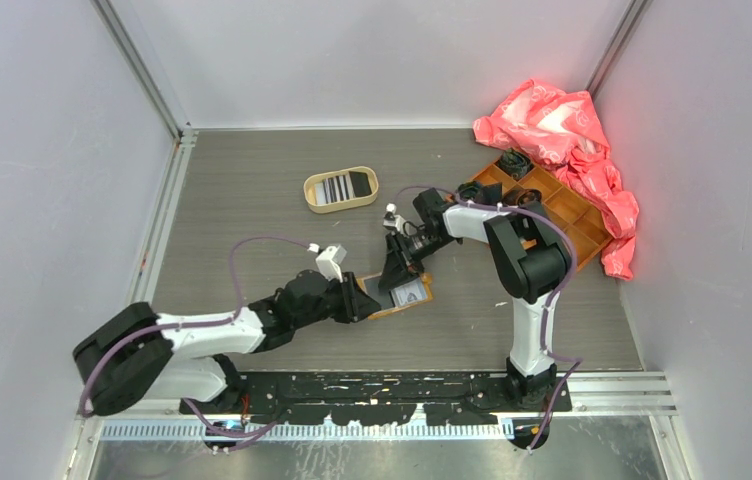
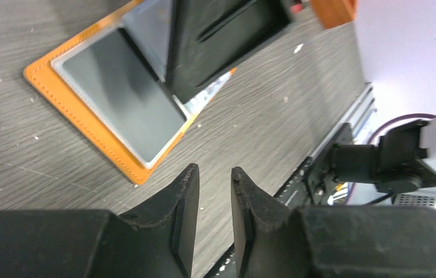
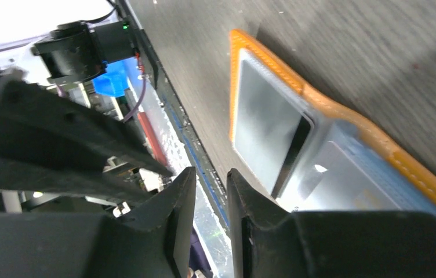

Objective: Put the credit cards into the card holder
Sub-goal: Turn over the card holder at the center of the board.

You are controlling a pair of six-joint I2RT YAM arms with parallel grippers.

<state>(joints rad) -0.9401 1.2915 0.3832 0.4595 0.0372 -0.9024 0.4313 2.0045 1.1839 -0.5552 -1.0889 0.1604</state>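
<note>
Left gripper (image 2: 213, 194) and right gripper (image 3: 210, 194) are by the holder (image 2: 76, 107), jaws slightly apart, empty. A card (image 1: 408, 291) lies inside.

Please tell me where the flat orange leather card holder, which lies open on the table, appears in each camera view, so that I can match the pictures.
Top external: the flat orange leather card holder lies just below the centre of the picture.
Left wrist: it fills the upper left.
Right wrist: it runs from the centre to the right edge.
Shared landmark: the black mounting rail along the table's near edge.
</note>
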